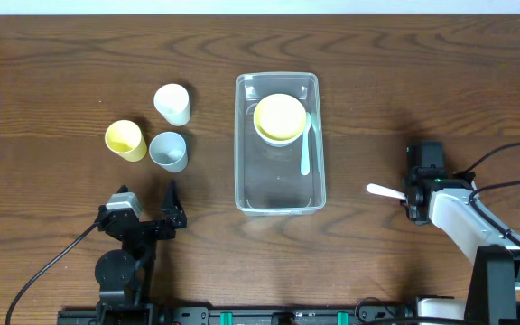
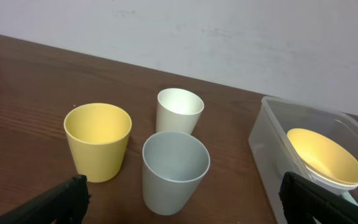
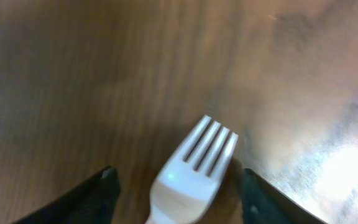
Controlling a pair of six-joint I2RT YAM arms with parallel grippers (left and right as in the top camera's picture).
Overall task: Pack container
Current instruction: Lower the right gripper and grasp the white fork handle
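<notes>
Wood table (image 1: 61, 54). The container (image 1: 278, 197), a clear rectangular bin, sits mid-table with its long axis running from far edge to near edge.

Inside it, at the far end, is a yellow bowl (image 1: 280, 116) nested in a white bowl (image 1: 281, 141), of which only the rim shows. A white spoon (image 1: 306, 149) lies along the container's right wall, with its top end by the bowls. The near end of the bin floor is bare.

Three cups stand upright left of the container, clustered and all outside it. The white cup (image 1: 171, 103) is farthest back. The yellow cup (image 1: 125, 140) is closest to the table's left edge. The grey-blue cup (image 1: 169, 151) is just beside the yellow one and nearest the left arm. The left wrist view shows the same trio, with small gaps between them as far as can be seen.

The left gripper (image 1: 147, 200) is near the table's front edge, left of centre, just in front of the cups. Its jaws are spread wide and hold nothing, and its fingers (image 2: 64, 199) sit at the bottom corners of the wrist view.

The right gripper (image 1: 412, 194) is on the right side of the table, well apart from the container. A white plastic fork (image 3: 194, 165) lies between its jaws, with the tines pointing away from the wrist camera. The fingers (image 3: 95, 196) stand either side of the fork with a visible gap on both sides, so the jaws are apart and not pinching it. In the overhead view the fork pokes out of the gripper toward the container. The wrist view is blurred, so I can't tell whether the fork rests flat on the table.
</notes>
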